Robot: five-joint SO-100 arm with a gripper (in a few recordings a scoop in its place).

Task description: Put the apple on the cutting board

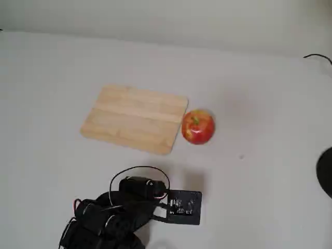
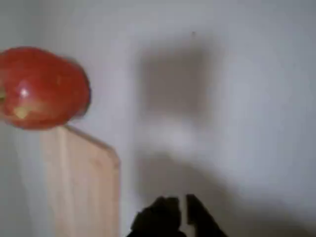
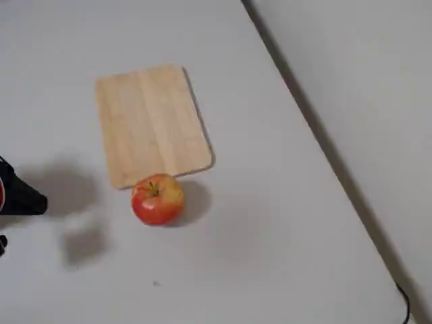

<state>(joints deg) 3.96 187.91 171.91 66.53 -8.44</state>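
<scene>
A small red apple (image 1: 197,126) with yellow patches rests on the white table, right against the short edge of the light wooden cutting board (image 1: 135,118). Both fixed views show it off the board (image 3: 150,121), the apple (image 3: 156,198) just past its near end. My black arm (image 1: 129,205) is folded low at the table's front, well short of the apple. In the wrist view my gripper (image 2: 180,213) sits at the bottom with its dark fingers nearly together and nothing between them. There the apple (image 2: 42,88) is at the upper left, beyond the end of the board (image 2: 79,187).
A black cable (image 1: 317,56) lies at the far right and a dark round object (image 1: 327,171) pokes in at the right edge. The table's far edge (image 3: 317,135) runs diagonally against the wall. Bare white tabletop surrounds the board and apple.
</scene>
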